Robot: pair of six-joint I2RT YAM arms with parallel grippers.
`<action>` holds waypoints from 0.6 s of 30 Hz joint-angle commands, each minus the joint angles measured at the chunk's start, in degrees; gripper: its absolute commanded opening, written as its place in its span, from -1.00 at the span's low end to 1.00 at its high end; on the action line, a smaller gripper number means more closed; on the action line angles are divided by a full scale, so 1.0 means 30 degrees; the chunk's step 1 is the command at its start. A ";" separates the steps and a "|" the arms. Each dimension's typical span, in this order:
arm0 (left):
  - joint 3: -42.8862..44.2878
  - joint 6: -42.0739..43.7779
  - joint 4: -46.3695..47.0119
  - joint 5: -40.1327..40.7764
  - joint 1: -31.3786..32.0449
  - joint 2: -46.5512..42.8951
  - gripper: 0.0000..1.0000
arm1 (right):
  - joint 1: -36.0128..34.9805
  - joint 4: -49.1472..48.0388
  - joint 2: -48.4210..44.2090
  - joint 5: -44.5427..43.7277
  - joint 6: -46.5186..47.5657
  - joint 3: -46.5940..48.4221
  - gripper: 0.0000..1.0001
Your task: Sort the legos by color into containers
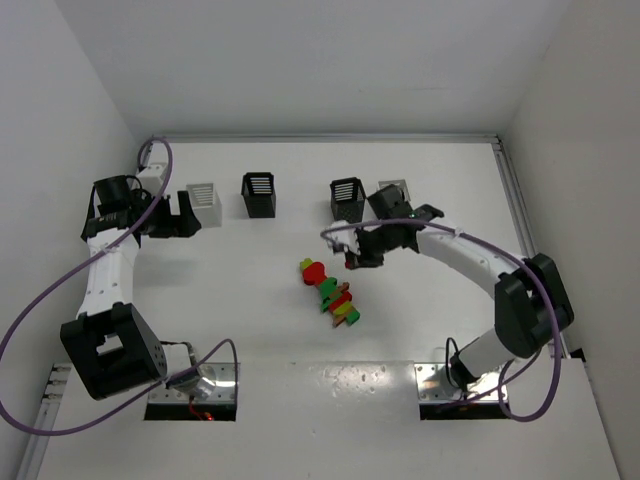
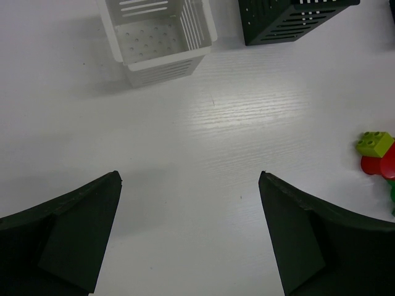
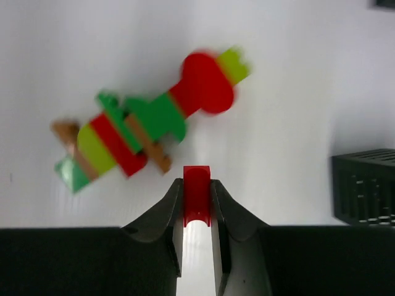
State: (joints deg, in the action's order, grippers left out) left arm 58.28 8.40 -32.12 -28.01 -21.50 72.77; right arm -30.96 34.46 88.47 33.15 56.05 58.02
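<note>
Right wrist view: the right gripper (image 3: pixel 197 200) pinches a red brick (image 3: pixel 197 179) at its very tips; a fast swing to the black bin (image 3: pixel 364 185) on its right could shake it loose.

- White surface (image 1: pixel 250 340), faintly wood-grained, glossy under the light.
- Plain white walls (image 1: pixel 300 60) on left, far and right sides.
- Bare metal plate (image 1: pixel 225 377) at near edge, left; second metal plate (image 1: pixel 432 377), right.

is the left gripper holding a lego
No, the left gripper is open wide, with nothing between its fingers.
</note>
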 commanded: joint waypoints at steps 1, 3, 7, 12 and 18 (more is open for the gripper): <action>0.0055 -0.0194 0.0657 -0.0126 -0.0247 -0.0439 0.99 | 0.0154 -0.3539 0.0187 0.2167 -0.9372 0.1955 -0.93; -0.0121 -0.0194 0.0657 0.0077 -0.0247 -0.0615 0.99 | 0.0357 -0.4803 0.1236 0.1118 -1.1030 0.3506 -0.93; -0.0324 -0.0194 0.0657 0.0255 -0.0247 -0.0965 0.99 | 0.1059 -0.5861 0.3524 -0.0674 -1.4426 0.6665 -0.95; -0.0531 -0.0194 0.0833 0.0430 -0.0247 -0.1346 0.99 | 0.1883 -0.6943 0.5549 -0.2199 -1.7070 0.8901 -0.95; -0.0706 -0.0018 0.1009 0.0606 -0.0247 -0.1523 0.99 | 0.2701 -0.7765 0.6164 -0.3635 -1.7952 0.9283 -0.95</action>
State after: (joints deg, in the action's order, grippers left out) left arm 56.49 8.34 -30.89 -26.33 -21.50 69.93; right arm -23.59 15.05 107.00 24.67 6.48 83.02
